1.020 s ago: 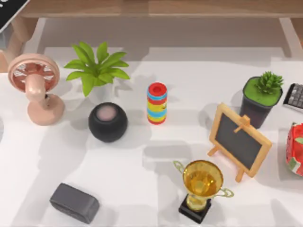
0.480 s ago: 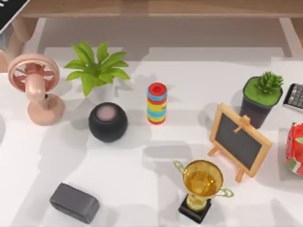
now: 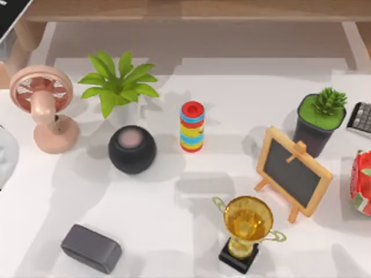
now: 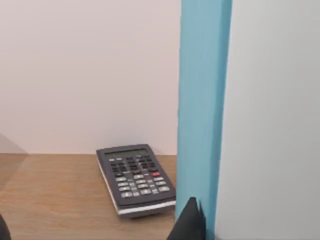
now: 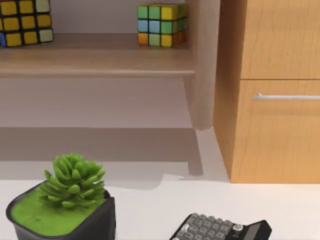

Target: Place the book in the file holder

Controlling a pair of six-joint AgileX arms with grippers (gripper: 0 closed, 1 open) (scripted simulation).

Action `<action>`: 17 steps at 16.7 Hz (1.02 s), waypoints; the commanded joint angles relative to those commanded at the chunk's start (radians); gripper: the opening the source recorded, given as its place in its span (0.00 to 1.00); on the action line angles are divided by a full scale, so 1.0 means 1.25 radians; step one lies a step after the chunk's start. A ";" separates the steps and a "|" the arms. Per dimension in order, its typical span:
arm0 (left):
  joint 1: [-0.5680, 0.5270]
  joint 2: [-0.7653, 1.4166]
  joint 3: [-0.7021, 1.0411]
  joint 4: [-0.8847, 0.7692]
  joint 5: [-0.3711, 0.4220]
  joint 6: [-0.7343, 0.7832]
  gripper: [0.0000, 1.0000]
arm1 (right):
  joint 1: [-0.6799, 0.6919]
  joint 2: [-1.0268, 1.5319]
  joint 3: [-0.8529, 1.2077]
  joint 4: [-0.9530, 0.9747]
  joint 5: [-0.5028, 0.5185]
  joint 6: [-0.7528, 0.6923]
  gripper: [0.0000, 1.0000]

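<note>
The book stands upright close in front of the left wrist camera, with a light blue spine and a white face beside it. My left gripper is open at the book. One dark fingertip presses against the blue spine, and the other is at the left edge of the wrist view. At the left edge of the top view a pale shape pokes in; I cannot tell whether it is the arm or the book. The file holder is out of view. My right arm is parked off the table's right side.
On the table stand a pink fan, a leafy plant, a black speaker, a striped ring stack, a small chalkboard, a gold trophy, a potted succulent and a grey box. A calculator lies on a wooden shelf.
A pale shape has come into the top view at its left edge, beside the fan. Nothing on the table has moved.
</note>
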 joint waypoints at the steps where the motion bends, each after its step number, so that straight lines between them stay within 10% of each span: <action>1: 0.000 0.000 0.000 0.000 0.000 0.000 0.00 | 0.000 0.000 0.000 0.000 0.000 0.000 1.00; 8: 0.091 -0.088 -0.032 0.066 0.036 0.068 0.00 | 0.000 0.000 0.000 0.000 0.000 0.000 1.00; 17: 0.574 -0.222 -0.396 0.270 0.193 0.442 0.00 | 0.000 0.000 0.000 0.000 0.000 0.000 1.00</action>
